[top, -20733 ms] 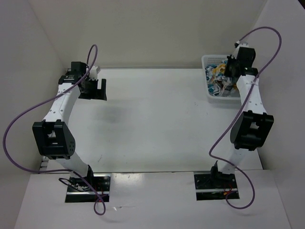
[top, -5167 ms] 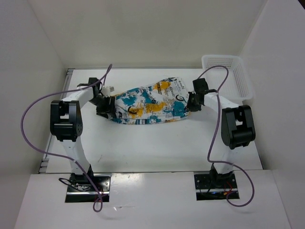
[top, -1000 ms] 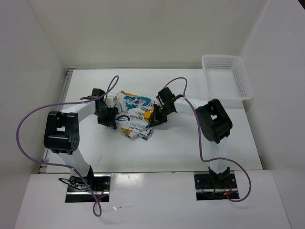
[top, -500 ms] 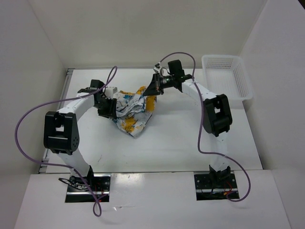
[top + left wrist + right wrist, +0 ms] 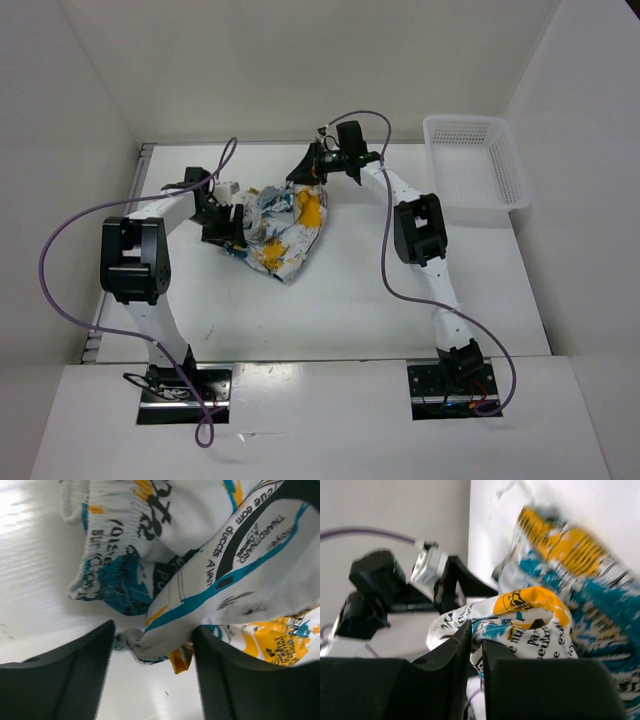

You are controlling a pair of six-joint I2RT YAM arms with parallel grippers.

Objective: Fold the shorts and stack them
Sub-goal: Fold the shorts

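The shorts [image 5: 283, 232] are lying bunched on the tabletop [image 5: 350, 290], left of centre, between both arms. The left tool [image 5: 152, 640] is opening around a loose fold, its fingers wide apart. The right tool [image 5: 476, 635] is pinching an edge, its fingers almost touching. The basket [image 5: 470, 203] is sitting well apart, far right.

The shorts [image 5: 280, 225] lie bunched at upper center on the table [image 5: 350, 290], held by 1 gripper: the left gripper [image 5: 228, 222] open at their left edge, the right gripper [image 5: 305, 170] pinching their raised top corner. The basket [image 5: 478, 203] sits upper right, well apart.
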